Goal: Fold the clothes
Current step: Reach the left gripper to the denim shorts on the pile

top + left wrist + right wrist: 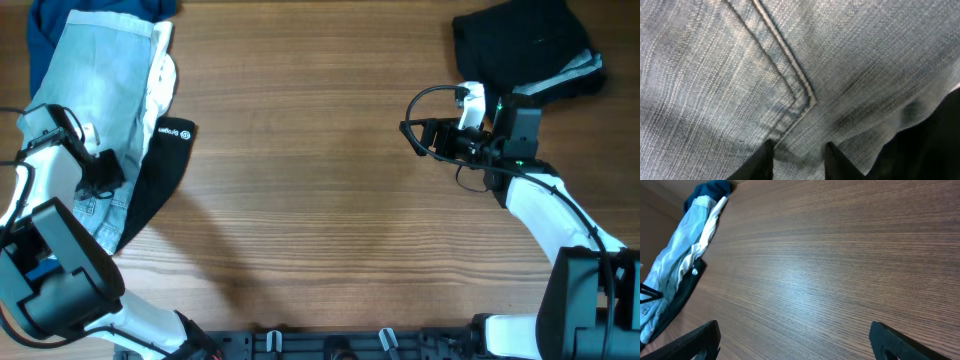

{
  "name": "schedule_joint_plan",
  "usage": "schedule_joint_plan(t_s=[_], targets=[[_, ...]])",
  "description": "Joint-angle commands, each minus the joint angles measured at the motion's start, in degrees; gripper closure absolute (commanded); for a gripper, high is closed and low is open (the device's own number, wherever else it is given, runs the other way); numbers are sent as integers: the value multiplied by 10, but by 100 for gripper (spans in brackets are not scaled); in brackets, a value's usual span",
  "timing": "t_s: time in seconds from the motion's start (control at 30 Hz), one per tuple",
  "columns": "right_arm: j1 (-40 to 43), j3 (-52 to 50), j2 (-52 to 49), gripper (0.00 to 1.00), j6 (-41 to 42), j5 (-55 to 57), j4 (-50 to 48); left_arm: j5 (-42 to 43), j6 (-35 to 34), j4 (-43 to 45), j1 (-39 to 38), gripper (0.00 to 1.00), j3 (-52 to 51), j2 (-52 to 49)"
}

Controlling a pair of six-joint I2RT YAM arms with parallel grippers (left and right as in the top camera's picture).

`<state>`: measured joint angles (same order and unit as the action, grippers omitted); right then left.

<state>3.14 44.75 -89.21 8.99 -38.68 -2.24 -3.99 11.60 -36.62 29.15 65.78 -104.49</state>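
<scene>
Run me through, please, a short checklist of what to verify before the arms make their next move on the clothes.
1. Left gripper placed on the jeans: ok, it is down on the denim below a pocket seam.
2. Cloth actually pinched: cannot tell. The fingers stand apart and no gathered fold shows.
3. Right gripper free to help: ok, open and empty over the bare table.
4. Jeans free of other clothes: not ok, they lie on a white garment and a black garment.
5. Black pile out of the way: ok, at the far right corner.
</scene>
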Motion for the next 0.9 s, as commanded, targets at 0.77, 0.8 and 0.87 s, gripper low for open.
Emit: schedule_joint_plan(t_s=[0.77, 0.8, 0.87], targets=[[-1, 11, -8, 3, 2, 31, -3, 0, -18, -47, 59, 96, -14, -18], [-1, 11, -8, 3, 2, 31, -3, 5, -18, -47, 59, 96, -14, -18], [-1, 11, -8, 3, 2, 31, -3, 14, -17, -45, 59, 96, -14, -18]])
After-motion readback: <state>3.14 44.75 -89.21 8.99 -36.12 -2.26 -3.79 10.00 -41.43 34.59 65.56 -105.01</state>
